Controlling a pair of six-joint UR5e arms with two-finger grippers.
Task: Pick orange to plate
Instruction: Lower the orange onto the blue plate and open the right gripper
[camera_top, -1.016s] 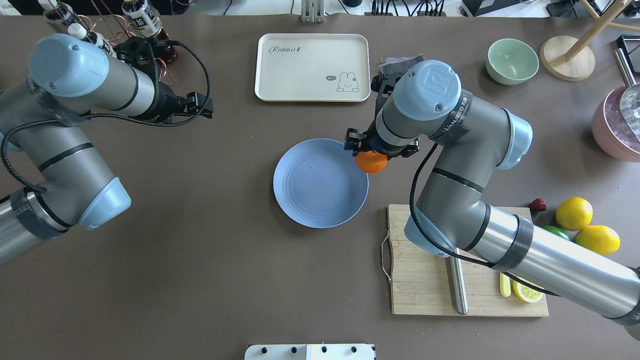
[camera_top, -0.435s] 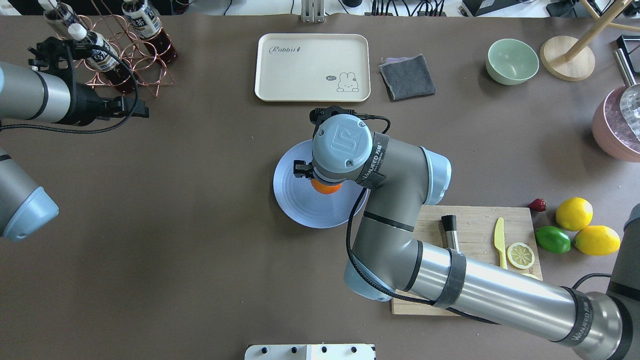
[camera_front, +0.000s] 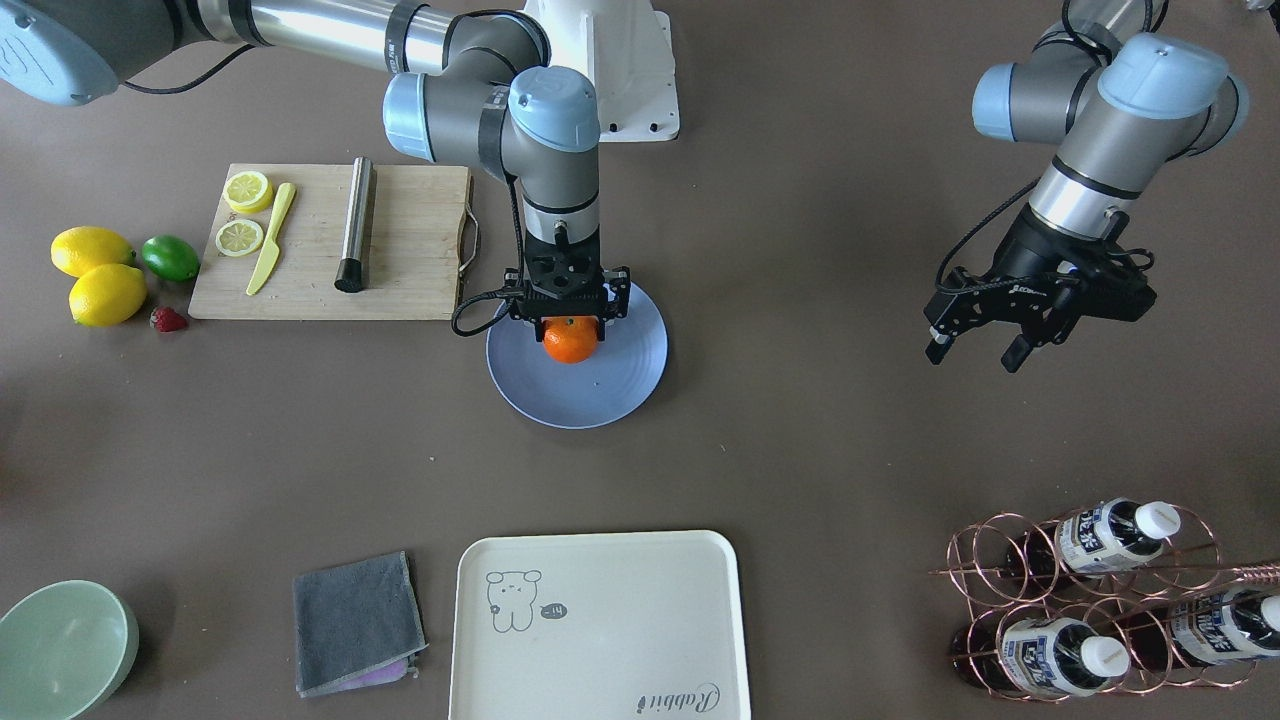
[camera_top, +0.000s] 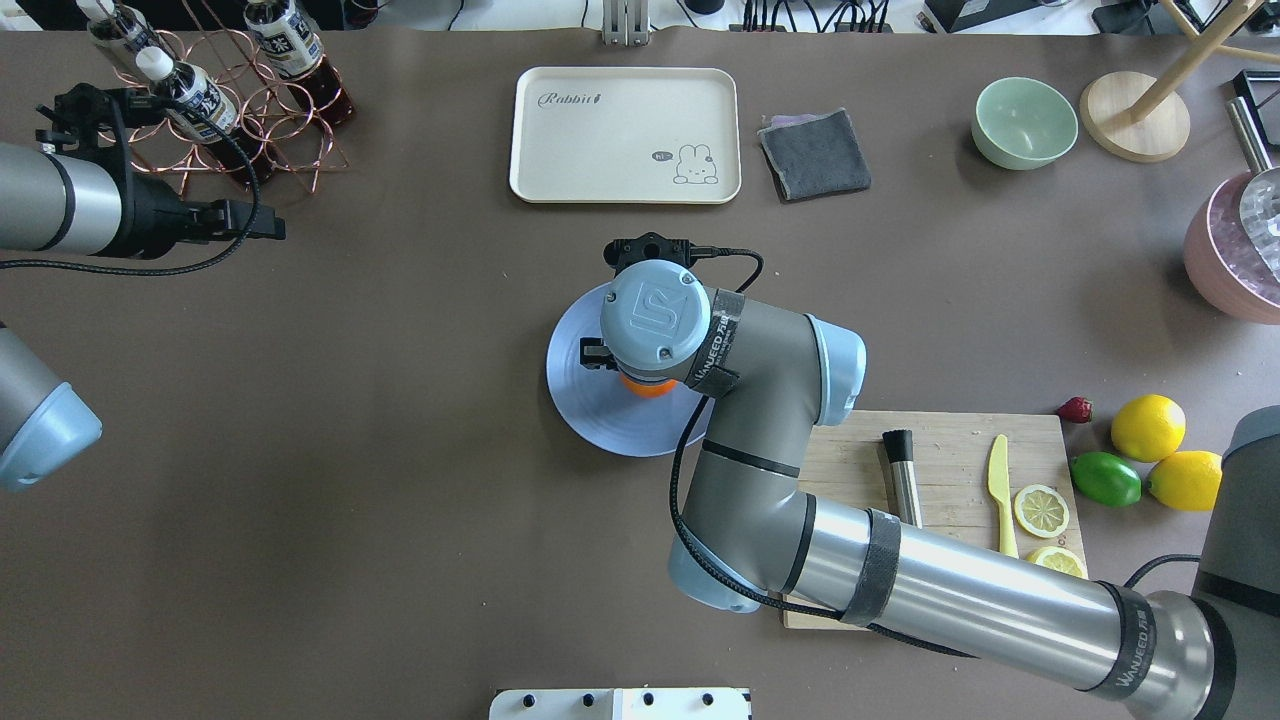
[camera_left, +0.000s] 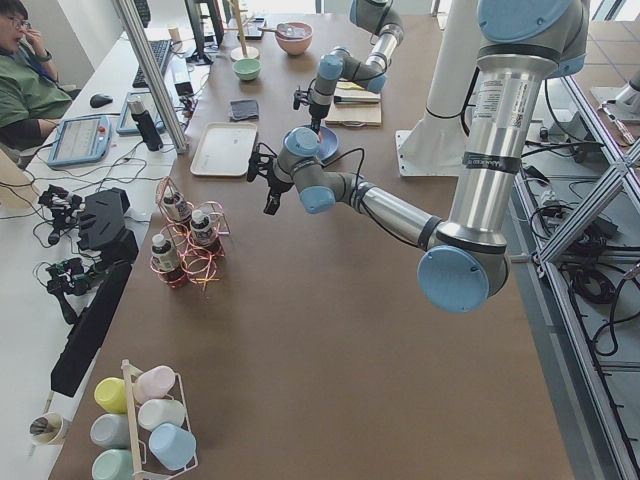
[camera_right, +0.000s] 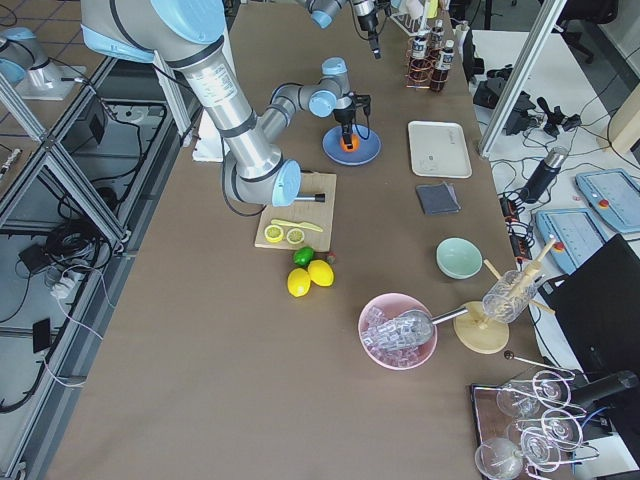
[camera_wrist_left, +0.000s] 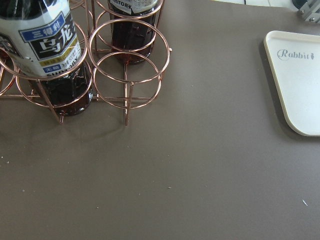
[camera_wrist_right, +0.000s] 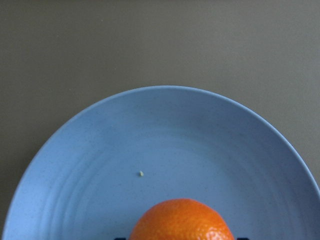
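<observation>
The right gripper (camera_front: 570, 322) is clamped on the orange (camera_front: 570, 341) above the plate (camera_front: 620, 380), center of the front view. 1 second earlier it hung at the plate's rim. The left gripper (camera_front: 973, 356), at right, is spread and empty. Its arm has retreated toward the overhead frame's left edge.

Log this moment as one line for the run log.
phase: placing | right gripper: shut on orange, over plate | left gripper: open, empty, away from plate | release: not yet done
</observation>
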